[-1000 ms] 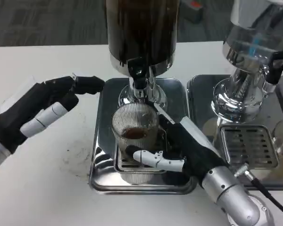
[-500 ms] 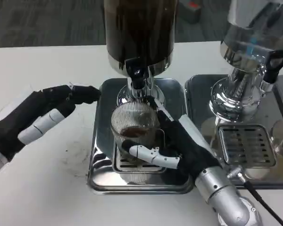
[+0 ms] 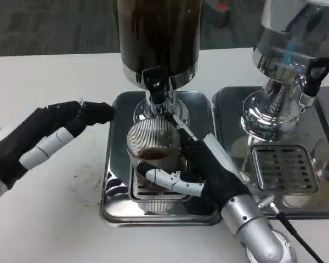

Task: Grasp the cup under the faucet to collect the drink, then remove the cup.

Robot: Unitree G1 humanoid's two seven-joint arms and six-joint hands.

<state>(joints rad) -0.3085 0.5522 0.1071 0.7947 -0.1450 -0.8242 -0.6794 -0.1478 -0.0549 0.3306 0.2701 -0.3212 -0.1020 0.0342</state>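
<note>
A: Starting at the left. The left hand (image 3: 41, 139) is hovering over the white table (image 3: 55, 219) beside the drip tray (image 3: 112, 181), fingers stretched out and apart, holding nothing. Its fingertips are reaching toward the tray's left rim; whether they are touching it I cannot tell.

B: And the middle?

A: The ribbed glass cup (image 3: 152, 143) is standing upright on the tray's grate, directly under the faucet (image 3: 156, 87) of the dark drink dispenser (image 3: 159, 38). A shallow layer of brown drink is sitting in its bottom. No stream is visible at the spout.

B: The right side?

A: The right hand (image 3: 200, 175) is wrapping the cup from the right, one white finger crossing its front and the rest curling behind. To the right, a second chrome dispenser (image 3: 288, 71) is standing on its own tray.

B: Step in hand?

A: Grasping, in my judgement; the cup is far from full. The next move is closing the right hand on the cup, then a level pull clear of the faucet
</note>
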